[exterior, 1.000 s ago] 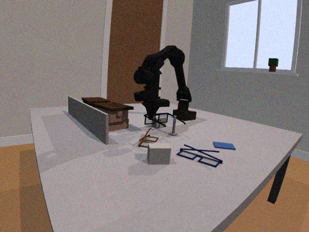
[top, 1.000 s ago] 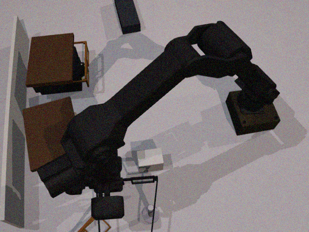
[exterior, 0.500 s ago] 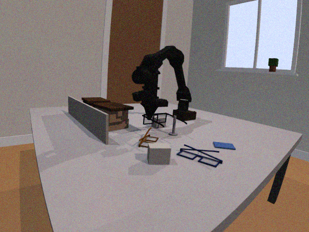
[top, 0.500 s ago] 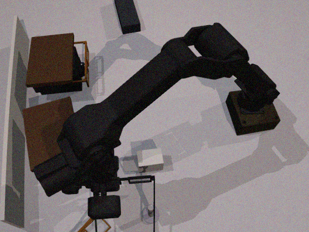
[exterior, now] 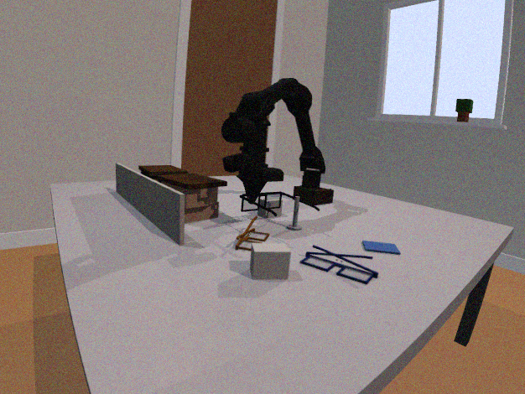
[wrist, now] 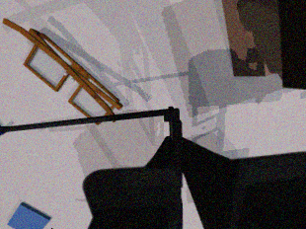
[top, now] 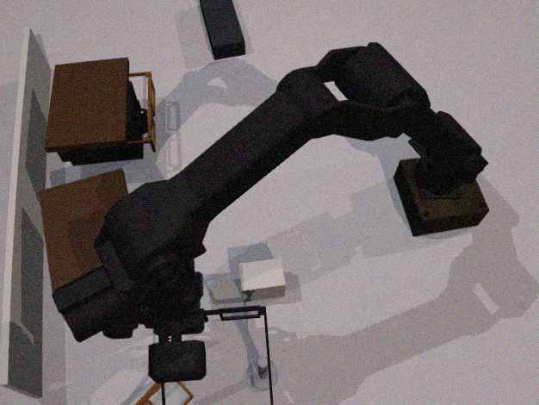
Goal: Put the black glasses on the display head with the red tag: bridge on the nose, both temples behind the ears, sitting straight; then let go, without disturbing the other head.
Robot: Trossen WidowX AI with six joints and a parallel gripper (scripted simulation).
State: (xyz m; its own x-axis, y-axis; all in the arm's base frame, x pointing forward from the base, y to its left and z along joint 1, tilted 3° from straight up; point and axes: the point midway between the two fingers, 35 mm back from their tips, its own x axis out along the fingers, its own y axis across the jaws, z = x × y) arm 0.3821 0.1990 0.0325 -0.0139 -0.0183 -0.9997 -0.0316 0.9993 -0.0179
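The black robot hand (top: pixel 170 338) (exterior: pixel 252 199) grips the thin black-framed glasses (top: pixel 241 310) (exterior: pixel 271 194) (wrist: pixel 89 120), nearly closed, above the pale tabletop (top: pixel 331 375) (exterior: pixel 169 339) (wrist: pixel 30 166), inward from its right-hand edge in the exterior view. Seating them on the red-tagged head and releasing remain.

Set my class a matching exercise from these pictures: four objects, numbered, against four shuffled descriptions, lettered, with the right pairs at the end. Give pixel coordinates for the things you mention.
Objects
1. black glasses (top: pixel 242 310) (exterior: pixel 270 194) (wrist: pixel 94 120)
2. dark blue glasses (exterior: pixel 356 278)
3. potted plant (exterior: pixel 464 106)
4. gripper (exterior: pixel 252 200)

Descriptions
A. on the window sill
B. shut on a pair of glasses
C. held up above the table
D. lying on the table near a flat blue piece (exterior: pixel 381 246) (wrist: pixel 29 216)

Right pairs: 1-C, 2-D, 3-A, 4-B
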